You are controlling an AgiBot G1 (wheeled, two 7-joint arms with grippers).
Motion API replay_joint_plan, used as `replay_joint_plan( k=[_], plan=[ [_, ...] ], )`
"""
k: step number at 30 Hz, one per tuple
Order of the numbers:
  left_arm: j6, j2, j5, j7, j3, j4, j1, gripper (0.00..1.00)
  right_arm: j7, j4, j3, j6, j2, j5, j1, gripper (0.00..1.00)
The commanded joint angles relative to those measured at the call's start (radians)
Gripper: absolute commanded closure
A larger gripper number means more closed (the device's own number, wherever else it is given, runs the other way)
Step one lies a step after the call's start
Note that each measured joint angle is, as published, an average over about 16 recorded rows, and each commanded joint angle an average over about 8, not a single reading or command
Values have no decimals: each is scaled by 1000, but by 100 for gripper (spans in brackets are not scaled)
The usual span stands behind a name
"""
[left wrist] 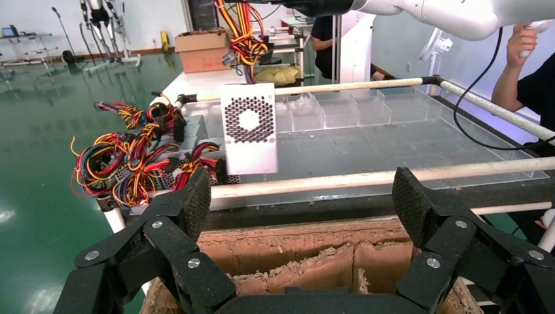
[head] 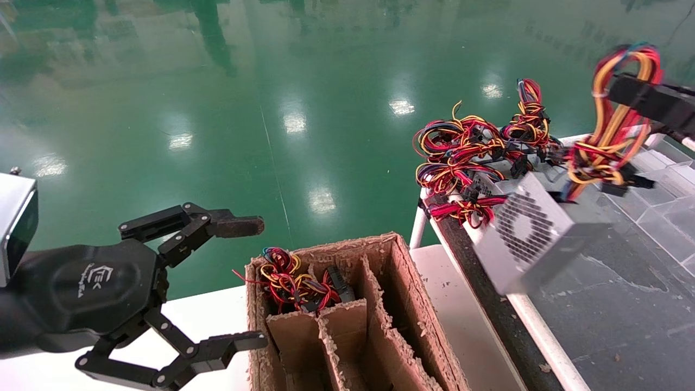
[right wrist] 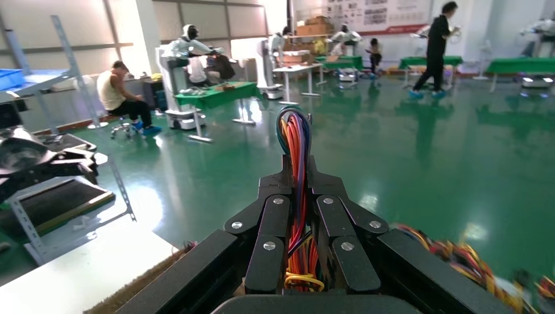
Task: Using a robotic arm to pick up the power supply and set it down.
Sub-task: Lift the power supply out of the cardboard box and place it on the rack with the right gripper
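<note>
The power supply (head: 535, 233), a grey metal box with a round honeycomb grille, hangs tilted in the air above the right-hand table. It hangs by its red, yellow and orange wire bundle (head: 613, 136). My right gripper (head: 616, 89) is shut on that bundle, and the right wrist view shows the wires (right wrist: 296, 140) pinched between its fingers (right wrist: 298, 167). In the left wrist view the power supply (left wrist: 249, 127) hangs under the white robotic arm (left wrist: 445, 13). My left gripper (head: 258, 282) stands wide open and holds nothing, at the lower left beside the cardboard box (head: 396, 304).
The brown box has cardboard dividers, and one compartment holds a wire bundle (head: 293, 282). More power supplies with tangled wires (head: 467, 157) lie at the table's far left corner. A white rail (head: 532, 320) edges the table, clear plastic bins (head: 662, 179) stand behind. A person (left wrist: 523, 72) stands beyond.
</note>
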Motion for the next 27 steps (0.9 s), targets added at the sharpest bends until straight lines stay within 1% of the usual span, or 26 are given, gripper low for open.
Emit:
replay_joint_plan(
  k=[1,8,13,19,27],
  plan=[
    [0,0,0,0,0,0,0,0,-7,-44,-7,-25,17,-1,13,100],
    [0,0,0,0,0,0,0,0,-48,-155,-16,-17,97,28,31,100],
    [0,0,0,0,0,0,0,0,-107,-236,-32,3,117,0,56,100],
    [0,0,0,0,0,0,0,0,-192,-302,-82,33,84,-93,105,100],
    [0,0,0,0,0,0,0,0,-318,-378,-146,86,-10,-211,180,100]
  ],
)
